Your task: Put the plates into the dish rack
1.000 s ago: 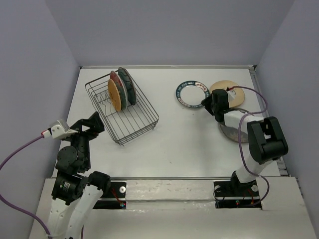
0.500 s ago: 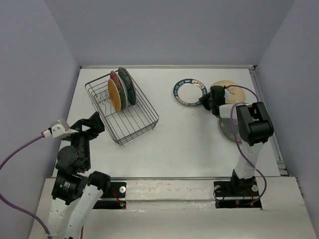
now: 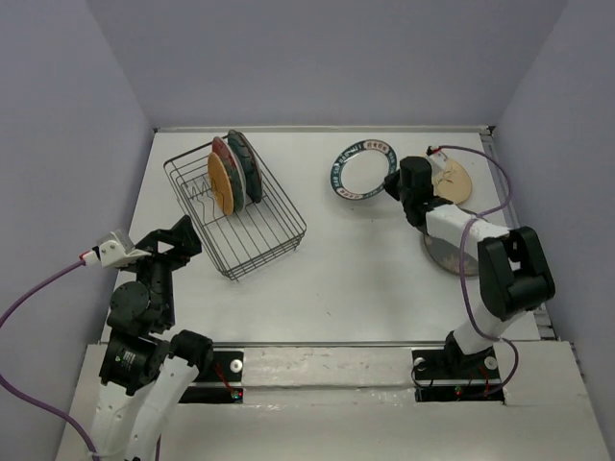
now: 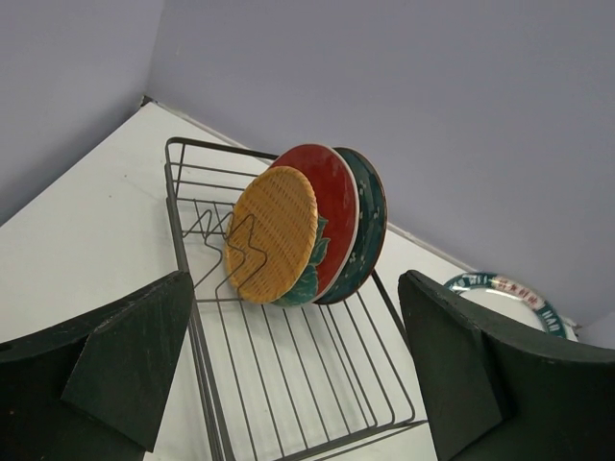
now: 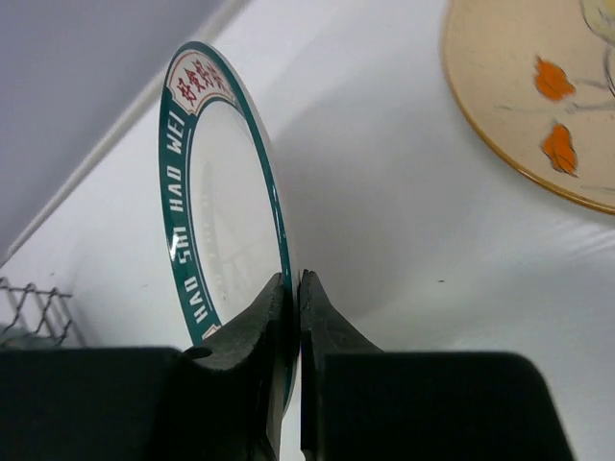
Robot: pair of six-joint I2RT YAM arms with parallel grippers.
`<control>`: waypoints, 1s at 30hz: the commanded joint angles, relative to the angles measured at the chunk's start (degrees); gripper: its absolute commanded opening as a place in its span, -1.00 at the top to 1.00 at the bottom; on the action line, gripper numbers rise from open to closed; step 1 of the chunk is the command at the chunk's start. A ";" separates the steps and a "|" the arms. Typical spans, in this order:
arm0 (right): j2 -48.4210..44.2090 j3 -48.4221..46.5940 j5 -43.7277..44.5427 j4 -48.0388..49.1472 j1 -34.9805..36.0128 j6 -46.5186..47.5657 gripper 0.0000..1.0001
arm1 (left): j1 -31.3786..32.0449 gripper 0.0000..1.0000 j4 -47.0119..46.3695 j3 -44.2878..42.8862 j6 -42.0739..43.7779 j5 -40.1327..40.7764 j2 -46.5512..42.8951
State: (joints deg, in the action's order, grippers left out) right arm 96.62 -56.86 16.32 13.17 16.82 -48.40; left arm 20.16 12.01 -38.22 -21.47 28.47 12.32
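Note:
The dish rack [image 3: 252,236] of dark wire stands at the left with three plates upright at its far end: orange woven-look [image 3: 222,183], red [image 4: 338,195] and dark teal [image 3: 247,165]. My left gripper [image 3: 183,238] hangs open by the rack's near left corner, and its view looks into the rack [image 4: 288,375]. My right gripper [image 3: 396,184] is shut on the rim of the white plate with a dark teal patterned rim [image 3: 360,171], which is tilted up on edge [image 5: 226,221]. The jaws [image 5: 294,288] pinch its right edge.
A cream floral plate [image 3: 454,181] lies flat just right of the right gripper and shows at the top right of the right wrist view [image 5: 538,106]. A grey plate [image 3: 444,254] lies partly under the right arm. Walls enclose the table on three sides.
The right gripper has closed on the white plate's rim and raised it from flat to tilted on edge, shifting it slightly toward the back. The left arm has not moved.

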 commanded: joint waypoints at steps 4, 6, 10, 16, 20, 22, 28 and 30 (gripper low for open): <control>-12.77 -18.34 23.72 -2.00 15.95 24.12 0.86 | -0.91 -0.98 -2.61 0.25 0.47 0.00 0.52; -11.46 -22.13 26.74 -2.01 21.13 29.58 0.86 | -1.44 -0.98 -2.08 -0.01 -0.23 0.88 0.08; -5.42 -33.03 33.50 -1.74 28.94 37.05 0.86 | -1.62 -0.98 -1.47 -0.28 -1.11 3.52 -0.54; 9.20 -55.78 38.26 -1.04 37.75 47.60 0.86 | -1.62 -0.98 -1.20 -0.54 -1.82 5.63 -1.07; 21.51 -72.13 41.69 -1.04 42.41 55.68 0.87 | -1.09 -0.97 -0.76 -0.81 -2.52 6.86 -2.12; 28.34 -81.07 42.31 -0.95 44.52 59.38 0.87 | -0.92 -0.95 -0.15 -1.07 -3.04 8.70 -2.91; 38.11 -90.36 41.87 -0.95 47.07 62.47 0.86 | 0.40 -0.98 0.38 -1.25 -3.49 10.99 -4.14; 38.64 -88.25 41.52 -0.95 47.08 60.72 0.86 | 0.84 -0.98 0.47 -1.33 -3.49 11.34 -4.32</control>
State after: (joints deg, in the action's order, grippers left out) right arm 137.21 -142.12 56.05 7.62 64.01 11.05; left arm 20.18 13.63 -38.22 -24.23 36.60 8.86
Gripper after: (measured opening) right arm 0.108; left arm 0.990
